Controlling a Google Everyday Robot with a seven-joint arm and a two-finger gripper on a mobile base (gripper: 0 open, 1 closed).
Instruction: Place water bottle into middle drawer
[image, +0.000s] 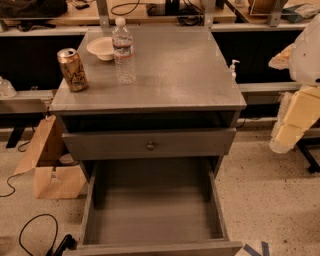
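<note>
The water bottle (123, 50), clear with a white cap and a thin label band, stands upright on the grey cabinet top (175, 75), towards its front left. The middle drawer (155, 215) is pulled wide open below, with tall side walls and a bare grey floor. My gripper (290, 122) hangs at the right edge of the view, beside the cabinet and well away from the bottle, higher than the cabinet top. It holds nothing that I can see.
A gold-brown drink can (73, 69) stands left of the bottle, and a white bowl (101, 48) sits behind them. A shallower drawer front with a round knob (150, 145) is above the open drawer. A cardboard box (47, 160) and cables lie on the floor at left.
</note>
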